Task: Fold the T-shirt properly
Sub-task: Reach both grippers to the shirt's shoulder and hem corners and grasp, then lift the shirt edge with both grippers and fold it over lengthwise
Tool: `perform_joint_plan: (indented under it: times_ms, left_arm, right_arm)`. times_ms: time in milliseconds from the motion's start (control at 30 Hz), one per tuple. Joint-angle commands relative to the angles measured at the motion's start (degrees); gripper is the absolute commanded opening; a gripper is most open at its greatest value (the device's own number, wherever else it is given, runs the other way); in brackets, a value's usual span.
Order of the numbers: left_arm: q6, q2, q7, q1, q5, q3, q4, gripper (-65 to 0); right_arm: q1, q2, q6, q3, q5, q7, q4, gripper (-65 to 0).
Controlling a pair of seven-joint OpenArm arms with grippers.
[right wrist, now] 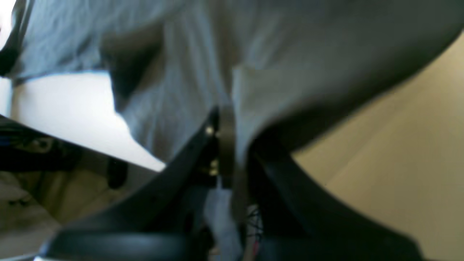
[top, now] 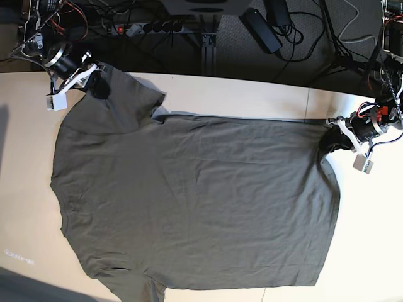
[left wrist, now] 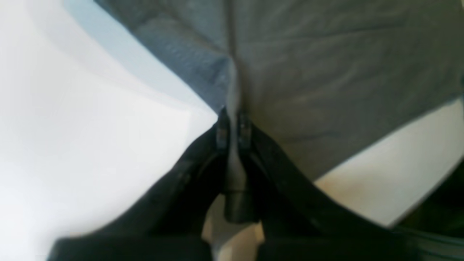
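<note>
Left gripper (left wrist: pixel 233 125): closed tight on a fold of T-shirt (top: pixel 195 201) fabric, cloth pinched between the fingertips and bunched into a ridge running toward 12 o'clock in the left wrist view. In the base view, seated at 3 o'clock of the garment, on the hem corner near the counter (top: pixel 252 94) edge.

Right gripper (right wrist: pixel 226 145): likewise clamped shut on fabric, cloth draped over and around the fingers in the right wrist view. In the base view, seated at 10 o'clock of the garment, at the sleeve and shoulder area.

T-shirt: dark olive-grey, spread mostly flat on the pale counter, collar end toward 9 o'clock, hem toward 3 o'clock, one sleeve at 11 o'clock, another at 7 o'clock partly cut off by the frame.

Purpose, as judged: two grips along the far long edge, presumably for lifting that side and carrying it over toward 6 o'clock as a lengthwise fold.

Cables and power strip (top: pixel 151 26): beyond the counter at 12 o'clock.
</note>
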Motion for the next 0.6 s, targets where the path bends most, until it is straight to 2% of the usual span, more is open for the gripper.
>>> perform_joint_plan:
  times_ms: [0, 300, 467, 567]
  left_arm:
    - [-0.30, -1.51, -0.44, -0.90, -0.61, -0.28, 2.03, -65.0]
    - [-0.30, -3.48, -0.15, -8.11, -1.75, -2.93, 4.39, -65.0]
    - [-0.30, -3.13, -0.44, -11.52, -1.70, -2.93, 3.89, -65.0]
    - [-0.30, -2.43, -2.47, -14.19, -0.17, -2.93, 2.71, -65.0]
  right_arm:
    - [0.55, 1.90, 3.23, 1.16, 1.99, 1.46, 1.75, -65.0]
    - [4.68, 10.01, 3.23, 2.40, 1.49, 1.66, 4.74, -65.0]
    - [12.09, 13.60, 3.23, 2.36, 0.07, 1.70, 3.19, -65.0]
    - [18.47, 15.02, 3.34, 0.90, -1.49, 2.10, 0.52, -65.0]
